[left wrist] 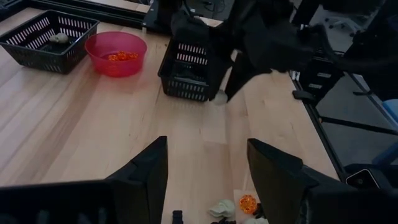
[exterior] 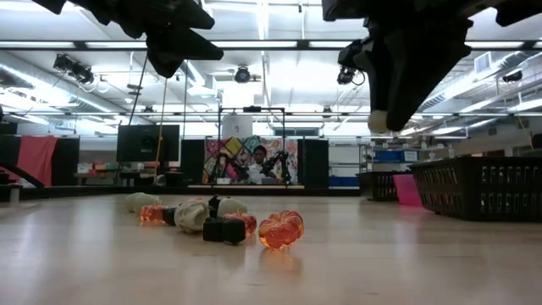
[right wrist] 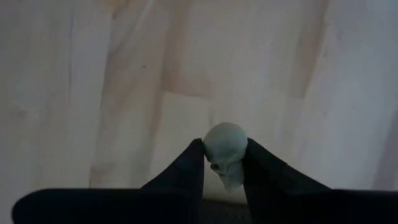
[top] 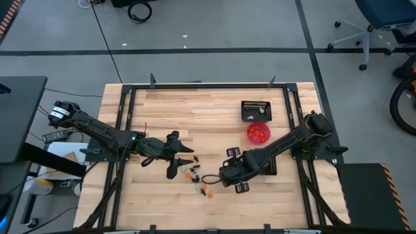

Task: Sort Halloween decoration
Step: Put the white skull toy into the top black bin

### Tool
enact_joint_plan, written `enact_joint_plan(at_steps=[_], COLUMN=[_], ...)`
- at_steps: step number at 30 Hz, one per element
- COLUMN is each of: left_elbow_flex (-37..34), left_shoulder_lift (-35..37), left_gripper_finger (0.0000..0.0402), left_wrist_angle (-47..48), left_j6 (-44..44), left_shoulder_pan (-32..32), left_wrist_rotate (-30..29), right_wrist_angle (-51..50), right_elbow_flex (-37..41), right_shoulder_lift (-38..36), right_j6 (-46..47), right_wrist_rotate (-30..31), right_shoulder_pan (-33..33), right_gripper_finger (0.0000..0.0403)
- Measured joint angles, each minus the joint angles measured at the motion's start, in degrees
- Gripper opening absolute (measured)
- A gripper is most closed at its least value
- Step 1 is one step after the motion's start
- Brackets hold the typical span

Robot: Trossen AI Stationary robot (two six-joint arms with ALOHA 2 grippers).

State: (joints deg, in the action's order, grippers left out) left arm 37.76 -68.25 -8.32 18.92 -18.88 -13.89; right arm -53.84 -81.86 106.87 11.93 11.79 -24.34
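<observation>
Now right tool [right wrist: 224, 165] pinching pale skull trinket [right wrist: 226, 151], lifted above tabletop [top: 195, 107]. Mesh tray with pale piece [top: 255, 110] lies beyond and to outer side of this tool, right arm nearer. Left tool [left wrist: 205, 171] spread, above remaining trinket pile [top: 196, 175].

Looks like a robotics lab in a large open hall. Wooden bench [top: 195, 110] bolted inside a black metal frame [top: 208, 85], standing on grey concrete floor [top: 214, 26] marked with dark tape. Beyond the bench: cables [top: 139, 10] on the floor, a wheeled office chair [top: 377, 23], long ceiling strip lights [exterior: 262, 21], black partitions [exterior: 148, 144], a colourful mural [exterior: 241, 157] and a person seated before it.
</observation>
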Motion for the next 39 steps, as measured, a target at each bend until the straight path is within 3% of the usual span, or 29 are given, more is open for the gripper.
enact_joint_plan(at_steps=[39], left_elbow_flex=[0.0], left_shoulder_lift=[0.0], left_gripper_finger=[0.0192], left_wrist_angle=[0.02], left_j6=[-0.22], left_shoulder_pan=[-0.01], left_wrist_rotate=[0.0], right_wrist_angle=[-12.84], right_elbow_flex=[-0.07], right_shoulder_lift=[-13.83], right_j6=[-10.24], right_wrist_rotate=[3.78], right_shoulder_pan=[18.58], right_gripper_finger=[0.0096])
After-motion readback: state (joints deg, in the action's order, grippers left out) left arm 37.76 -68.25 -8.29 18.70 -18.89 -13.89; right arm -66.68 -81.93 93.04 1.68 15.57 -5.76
